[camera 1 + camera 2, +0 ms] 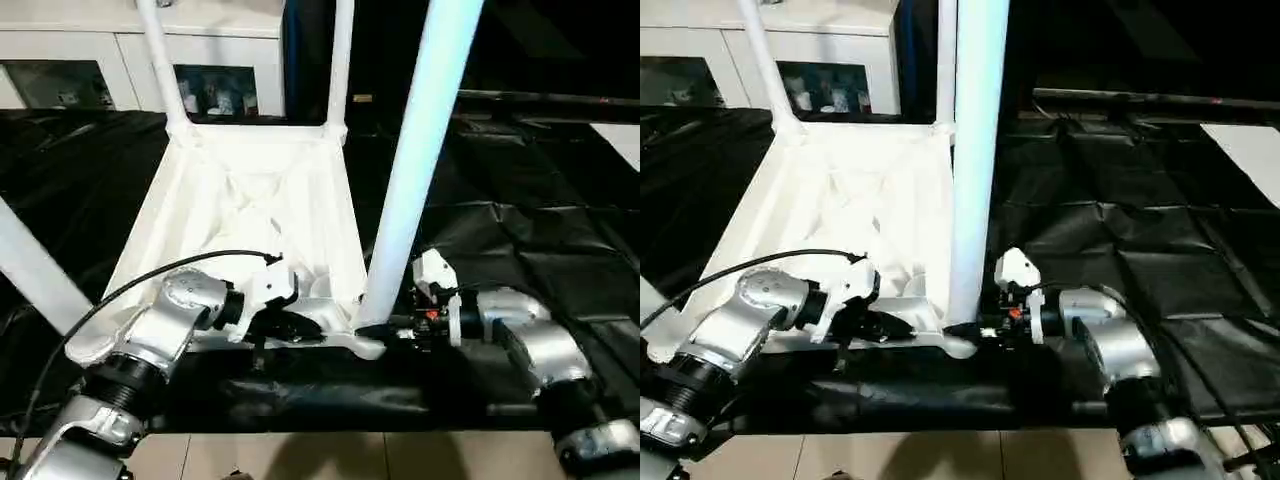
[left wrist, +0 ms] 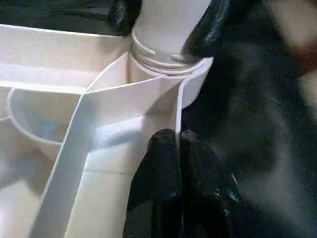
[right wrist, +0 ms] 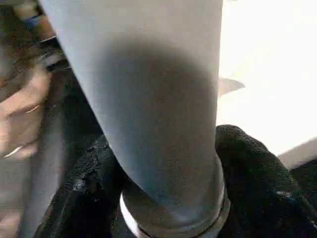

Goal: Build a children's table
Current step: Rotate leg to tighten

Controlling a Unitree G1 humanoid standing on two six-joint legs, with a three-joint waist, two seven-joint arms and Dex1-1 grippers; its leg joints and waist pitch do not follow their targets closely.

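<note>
— Silver forearms first; what's the right gripper (image 1: 392,327) doing?
— Fingers astride the near leg (image 1: 420,160) at its base, apparently clamped. Left gripper (image 2: 179,148), closed on the rim, holds the upturned children's table (image 1: 250,190) beside it.
— Advice?
— Keep the leg upright, twist steadily.

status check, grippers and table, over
Left gripper shut on tabletop rim. Right gripper around near-right leg at its socket. Nothing in the way.
</note>
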